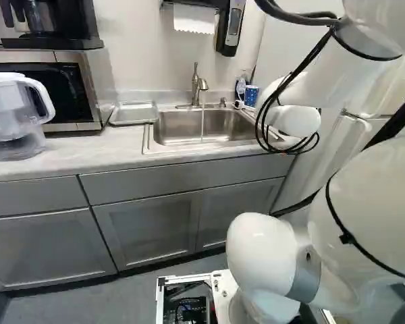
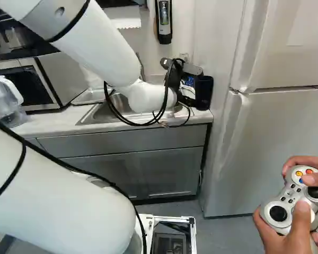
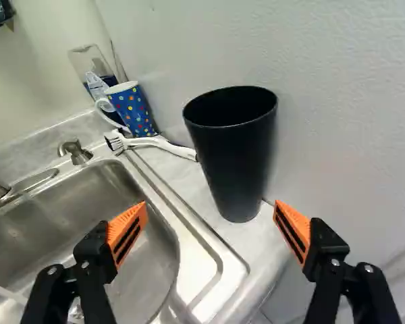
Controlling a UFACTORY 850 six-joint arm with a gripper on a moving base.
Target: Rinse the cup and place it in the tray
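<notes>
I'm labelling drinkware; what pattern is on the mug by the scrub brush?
The mug is blue with multicoloured dots, clearest in the wrist view.

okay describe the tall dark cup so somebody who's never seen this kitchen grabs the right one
Find the steel sink in the counter, then the narrow strip of counter between it and the side wall. The cup stands upright there: plain, near black, no handle showing, unlike the blue mug beyond it with dots and a white handle.
</notes>
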